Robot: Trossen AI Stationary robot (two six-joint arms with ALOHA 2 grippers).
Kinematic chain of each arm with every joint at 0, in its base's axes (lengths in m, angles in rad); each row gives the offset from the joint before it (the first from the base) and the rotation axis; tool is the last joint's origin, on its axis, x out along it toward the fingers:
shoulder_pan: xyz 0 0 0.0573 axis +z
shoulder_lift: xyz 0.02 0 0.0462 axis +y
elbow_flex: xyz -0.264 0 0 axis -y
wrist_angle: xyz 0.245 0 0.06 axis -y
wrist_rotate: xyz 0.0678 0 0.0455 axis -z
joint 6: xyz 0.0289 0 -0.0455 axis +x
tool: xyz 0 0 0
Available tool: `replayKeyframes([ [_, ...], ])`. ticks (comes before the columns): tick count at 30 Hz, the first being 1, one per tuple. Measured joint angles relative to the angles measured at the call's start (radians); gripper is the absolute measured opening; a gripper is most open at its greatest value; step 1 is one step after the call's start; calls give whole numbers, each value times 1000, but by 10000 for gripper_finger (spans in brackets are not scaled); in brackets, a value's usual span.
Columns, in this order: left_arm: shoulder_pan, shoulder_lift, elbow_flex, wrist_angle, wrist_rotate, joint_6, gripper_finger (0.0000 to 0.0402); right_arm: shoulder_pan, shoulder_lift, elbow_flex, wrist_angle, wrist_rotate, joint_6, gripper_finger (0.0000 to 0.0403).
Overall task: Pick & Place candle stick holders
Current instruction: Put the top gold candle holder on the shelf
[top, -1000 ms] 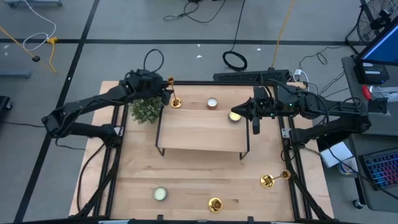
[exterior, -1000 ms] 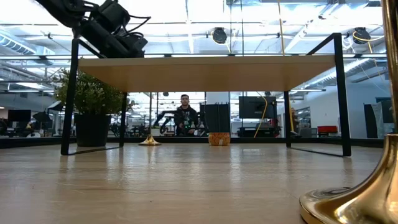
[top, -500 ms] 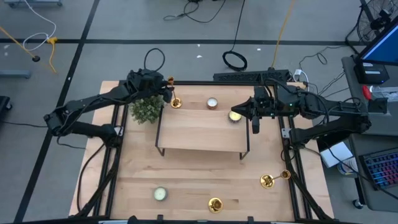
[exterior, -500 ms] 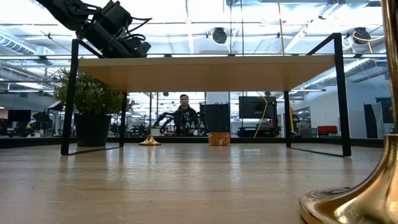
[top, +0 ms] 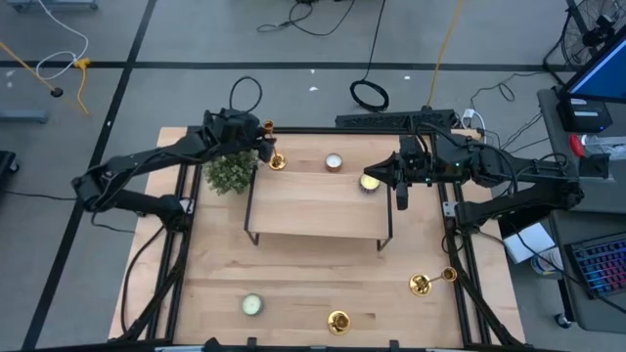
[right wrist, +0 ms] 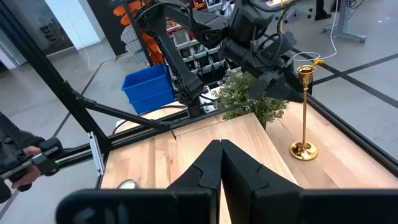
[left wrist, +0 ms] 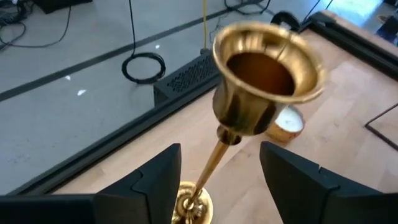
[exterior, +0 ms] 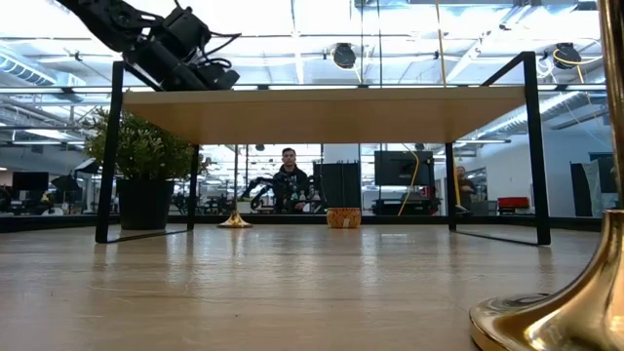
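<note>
Hovering my left gripper (left wrist: 217, 180) unclenched around the brass candle stick holder (top: 275, 156), upper left of the high view near the table edge (top: 293, 130); my right gripper (right wrist: 221, 168) sits clenched, empty.

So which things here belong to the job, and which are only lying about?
Job: three brass candle stick holders: far-left, front-centre, front-right, standing; left gripper, open around the first.

Lying about: three tealight candles; green plant; small raised shelf.
</note>
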Motion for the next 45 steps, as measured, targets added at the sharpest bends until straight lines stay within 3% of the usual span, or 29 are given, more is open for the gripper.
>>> replayKeyframes([
  [23, 10, 28, 0, 12, -1, -53, 218, 0, 0, 0, -1, -4, -3, 4],
  [35, 10, 28, 0, 12, 31, -53, 93, 0, 0, 0, -1, -4, 0, 4],
  [45, 11, 27, 0, 16, 33, -50, 21, 0, 0, 0, -1, -4, 0, 4],
])
